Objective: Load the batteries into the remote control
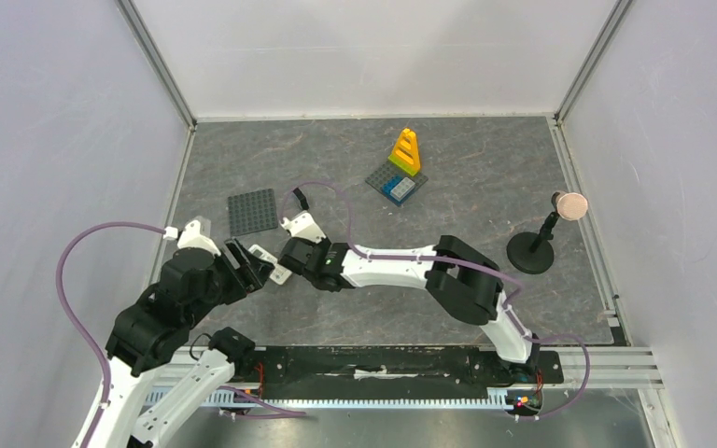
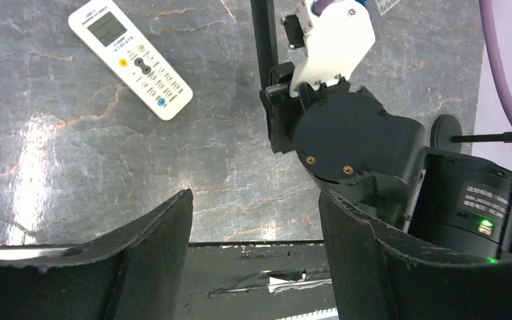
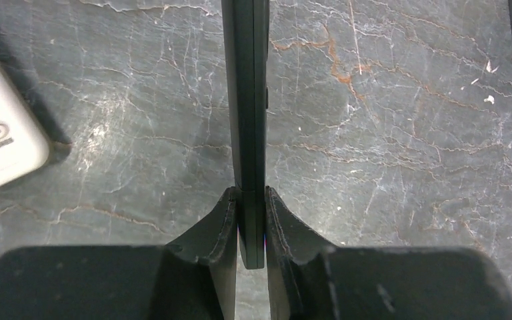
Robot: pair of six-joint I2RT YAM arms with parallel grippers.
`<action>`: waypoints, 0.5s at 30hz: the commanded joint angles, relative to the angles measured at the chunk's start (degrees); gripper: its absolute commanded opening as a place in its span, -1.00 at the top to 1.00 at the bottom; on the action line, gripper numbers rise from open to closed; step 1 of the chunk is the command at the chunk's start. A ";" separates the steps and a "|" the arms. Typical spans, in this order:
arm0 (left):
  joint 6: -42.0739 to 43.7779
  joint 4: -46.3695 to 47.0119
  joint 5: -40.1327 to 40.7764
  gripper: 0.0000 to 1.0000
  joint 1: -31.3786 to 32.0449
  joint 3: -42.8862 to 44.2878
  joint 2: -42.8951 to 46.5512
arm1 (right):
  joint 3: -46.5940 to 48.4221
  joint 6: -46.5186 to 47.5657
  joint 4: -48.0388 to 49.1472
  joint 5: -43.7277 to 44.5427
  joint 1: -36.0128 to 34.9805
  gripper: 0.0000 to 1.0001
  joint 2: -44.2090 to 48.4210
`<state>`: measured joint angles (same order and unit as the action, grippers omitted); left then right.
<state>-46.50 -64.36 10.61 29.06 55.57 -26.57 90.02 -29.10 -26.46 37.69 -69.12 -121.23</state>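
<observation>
Top external: one white remote control [image 1: 278, 273] lying flat on bench [image 1: 485, 177], front left area. Left wrist: left hand [image 2: 255, 200] released, holding nothing; remote face up, button labels too small for reading. Right wrist: right hand [image 3: 250, 197] clenched on one thin dark slab [image 3: 247, 100], remote corner beside it.

You've got a white remote [image 2: 130, 59] with yellow, green and blue spots; grey marbled bench [image 2: 73, 167], rusty veins; black slab [image 3: 247, 100]; yellow brick stack [image 1: 405, 151].
</observation>
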 commanded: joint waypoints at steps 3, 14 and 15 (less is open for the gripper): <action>-5.37 -4.40 1.65 -0.49 0.08 1.90 -0.75 | 5.44 1.95 -3.24 5.68 -0.57 0.73 -5.24; -6.54 -7.05 -1.09 -0.53 0.09 1.65 -1.38 | -0.94 2.30 3.60 -5.37 -0.57 0.03 -1.09; -6.31 -6.86 -1.20 -0.53 0.04 1.56 -1.32 | -1.03 2.19 3.50 -5.90 -0.55 0.01 -0.53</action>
<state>-53.04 -71.70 10.74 29.06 55.86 -27.27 90.70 -26.44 -25.04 37.26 -69.54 -125.01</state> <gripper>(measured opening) 0.761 0.470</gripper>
